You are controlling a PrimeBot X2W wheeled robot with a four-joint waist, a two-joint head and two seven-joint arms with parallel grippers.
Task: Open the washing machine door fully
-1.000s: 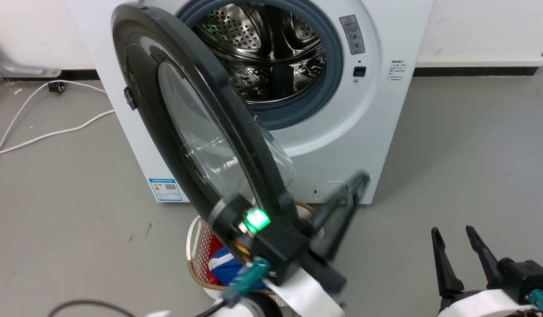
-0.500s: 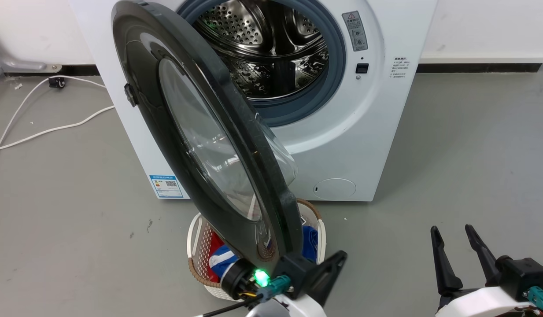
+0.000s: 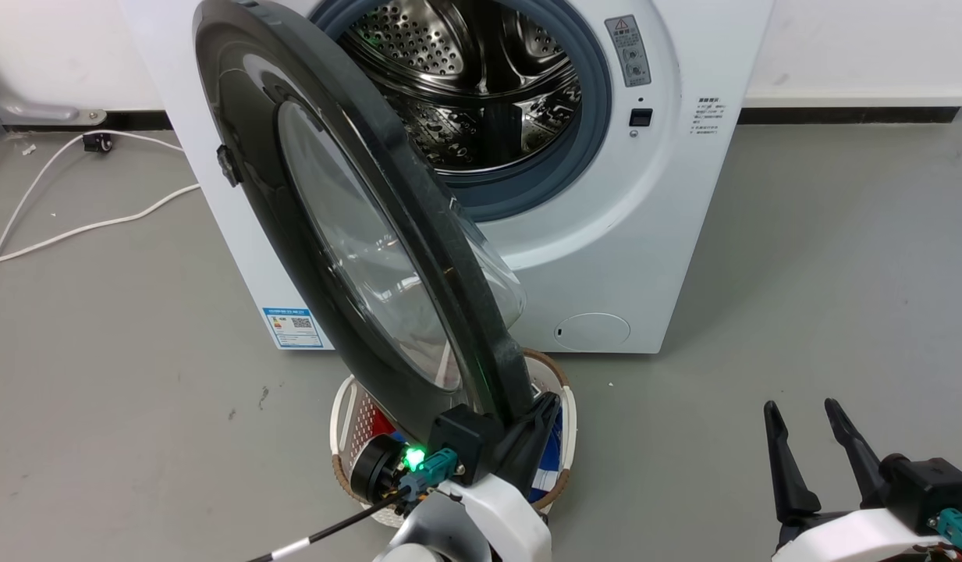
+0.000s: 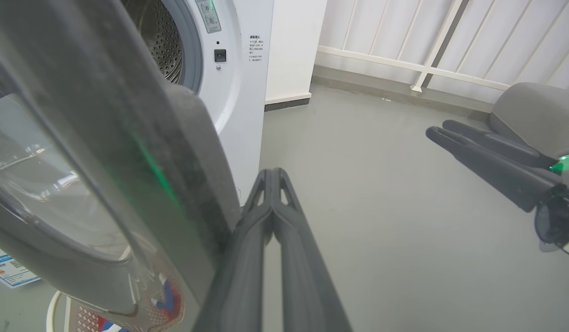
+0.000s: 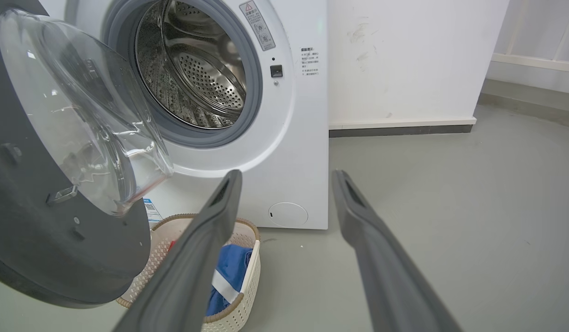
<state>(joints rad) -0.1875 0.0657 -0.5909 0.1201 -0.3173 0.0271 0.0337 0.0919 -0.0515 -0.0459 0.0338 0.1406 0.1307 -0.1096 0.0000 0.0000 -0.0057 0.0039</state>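
The washing machine stands on the far side, its drum mouth uncovered. The washing machine door, hinged on the left, is swung out toward the near side to what looks like half its travel. Its free edge hangs above the laundry basket. The step in hand appears to be pushing the door leftward the rest of the way.

The left gripper has its fingers pressed together with nothing between them. It lies along the drum-facing side of that free edge and seems to touch it. A good push would follow the door's arc, left and then far, bear on the thick black edge rather than the glass bowl, and clear the basket.

The right gripper sits at the near right, fingers apart and empty.
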